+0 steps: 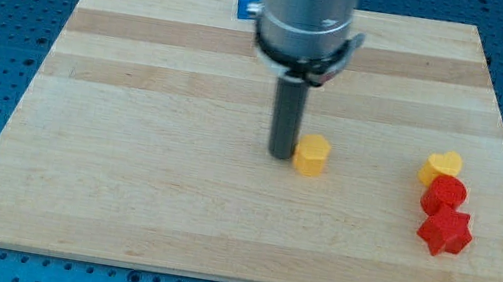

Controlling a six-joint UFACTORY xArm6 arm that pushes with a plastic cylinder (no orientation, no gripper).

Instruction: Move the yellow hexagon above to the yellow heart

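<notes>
My tip [280,154] sits on the wooden board [143,185], touching or just left of the yellow hexagon [311,156]; plain rod, so nothing to spread or pinch. Count: 1 yellow hexagon mid-board, 1 yellow heart [442,167] well to its right, 1 red round-lobed block [444,195] below the heart, 1 red star [445,233] below that, 1 blue block [248,3] at top edge, partly hidden. No readable writing.
</notes>
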